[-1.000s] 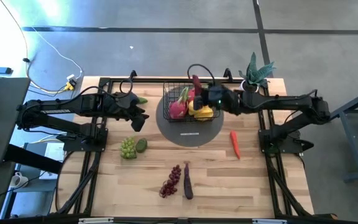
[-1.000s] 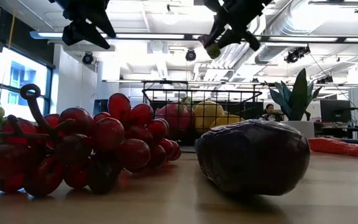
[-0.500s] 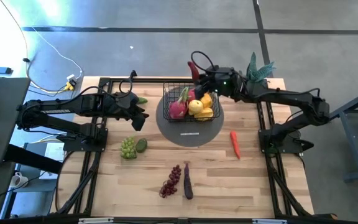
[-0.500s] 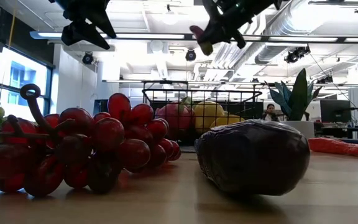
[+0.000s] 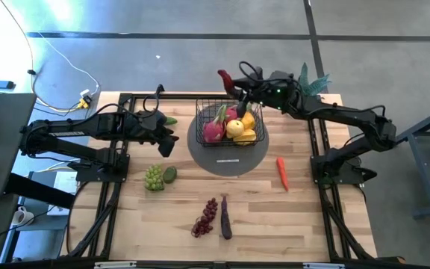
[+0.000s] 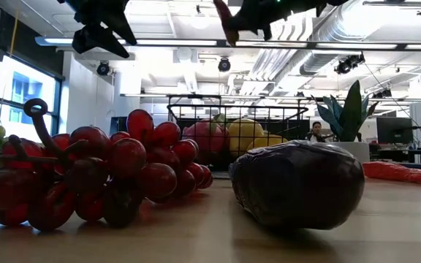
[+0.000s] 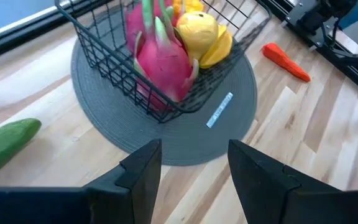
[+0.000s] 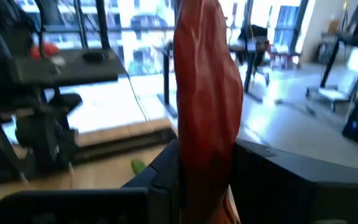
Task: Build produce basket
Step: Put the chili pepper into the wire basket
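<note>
My right gripper [image 5: 236, 84] pinches a red chili [image 5: 225, 78] above the wire basket's [image 5: 202, 109] far rim, long axis outward; basket below-inward. Left gripper [image 5: 166, 140] waits half-open, empty.

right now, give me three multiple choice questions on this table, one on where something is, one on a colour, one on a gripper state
1. Where do the red grapes lie?
A. in the basket
B. on the table beside the eggplant
C. on the grey mat

2. What colour is the chili in the right gripper?
A. red
B. green
C. yellow

3. How does the left gripper stand?
A. shut on a cucumber
B. shut on the basket
C. open, holding nothing

Answers:
1 B, the grapes rest on the wood next to the eggplant, apart from the basket.
2 A, the right gripper is shut on a red chili.
3 C, the left gripper shows a bare gap between its fingers.
</note>
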Action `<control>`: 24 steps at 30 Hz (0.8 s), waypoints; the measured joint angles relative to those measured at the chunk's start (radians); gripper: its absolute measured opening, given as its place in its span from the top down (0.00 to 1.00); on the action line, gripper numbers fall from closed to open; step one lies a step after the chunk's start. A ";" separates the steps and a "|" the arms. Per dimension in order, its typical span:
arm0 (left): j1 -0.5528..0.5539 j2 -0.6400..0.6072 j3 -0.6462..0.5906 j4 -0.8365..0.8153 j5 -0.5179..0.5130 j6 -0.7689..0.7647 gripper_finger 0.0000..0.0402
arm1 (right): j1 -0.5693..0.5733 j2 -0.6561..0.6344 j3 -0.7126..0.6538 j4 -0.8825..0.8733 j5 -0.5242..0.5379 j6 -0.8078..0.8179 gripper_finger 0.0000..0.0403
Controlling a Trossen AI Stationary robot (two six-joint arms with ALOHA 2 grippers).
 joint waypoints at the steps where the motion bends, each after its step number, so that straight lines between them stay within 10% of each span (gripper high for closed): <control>1: 0.000 0.000 0.000 0.000 -0.009 -0.004 0.57 | 0.000 0.000 0.000 0.022 0.000 0.000 0.82; 24: 0.000 0.000 0.000 0.001 -0.088 -0.094 0.57 | 0.002 0.266 0.000 0.268 0.011 0.202 0.82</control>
